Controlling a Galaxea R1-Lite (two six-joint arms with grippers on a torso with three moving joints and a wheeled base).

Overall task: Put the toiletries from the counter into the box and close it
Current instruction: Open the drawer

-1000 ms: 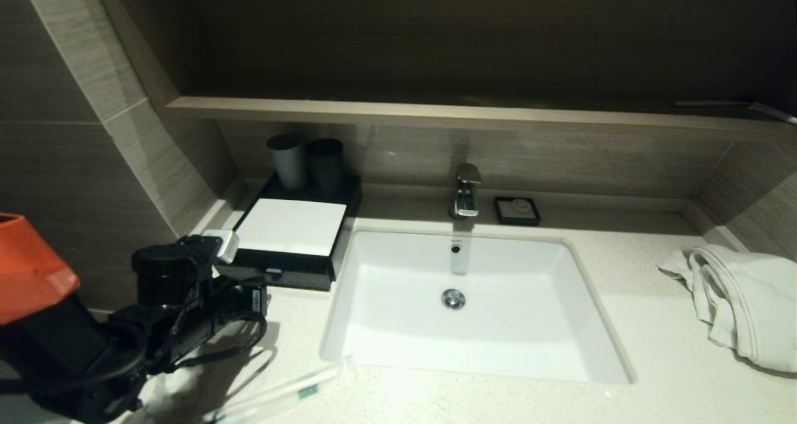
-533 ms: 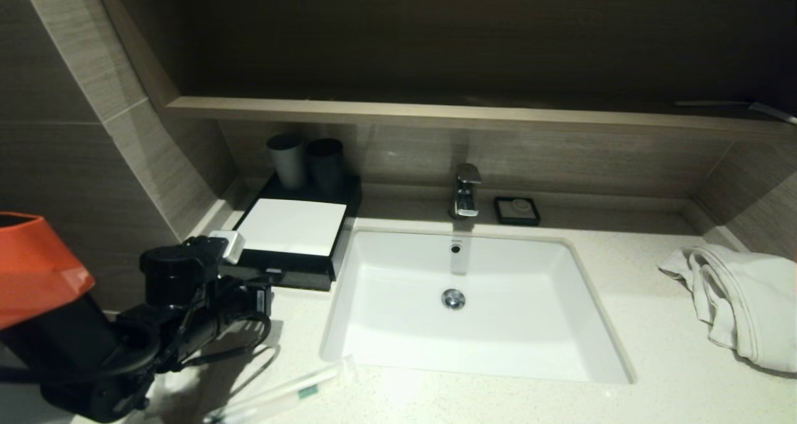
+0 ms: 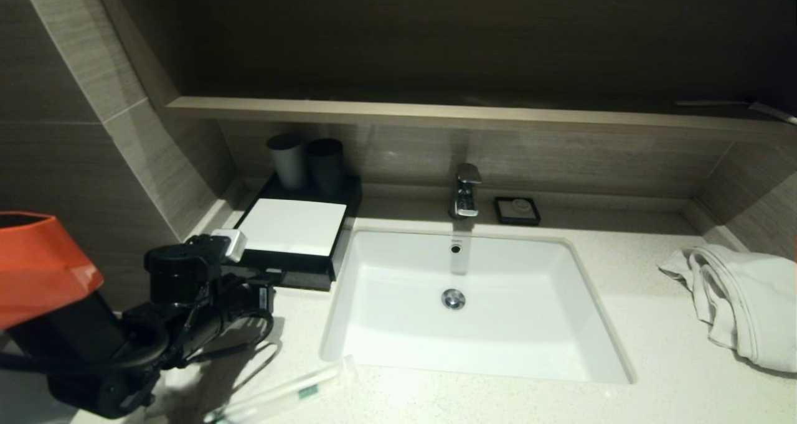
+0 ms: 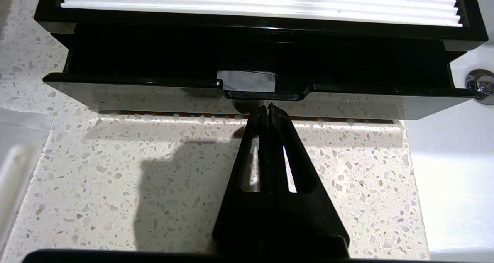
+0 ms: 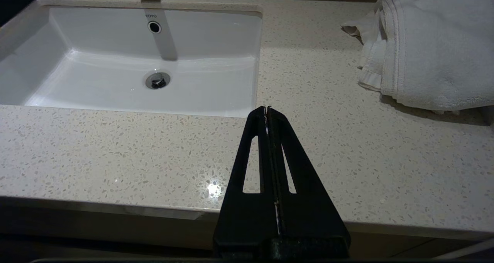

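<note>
The white rectangular sink basin (image 3: 473,306) is set in the speckled off-white stone counter (image 3: 654,349). Left of the basin stands the low black box with a white top panel (image 3: 292,228), two dark cylindrical cups (image 3: 306,161) on its rear end. Behind the basin rise the chrome tap (image 3: 466,190) and, just right of it, a small black square soap dish (image 3: 517,210). Far right of the basin lies a crumpled white towel (image 3: 741,302). Before the basin's left corner lies a slim clear plastic sachet (image 3: 286,393).

My view: speckled counter (image 3: 654,324) carrying black box (image 3: 292,231), soap dish (image 3: 517,210), towel (image 3: 741,299), clear toothbrush sachet (image 3: 280,396).
</note>
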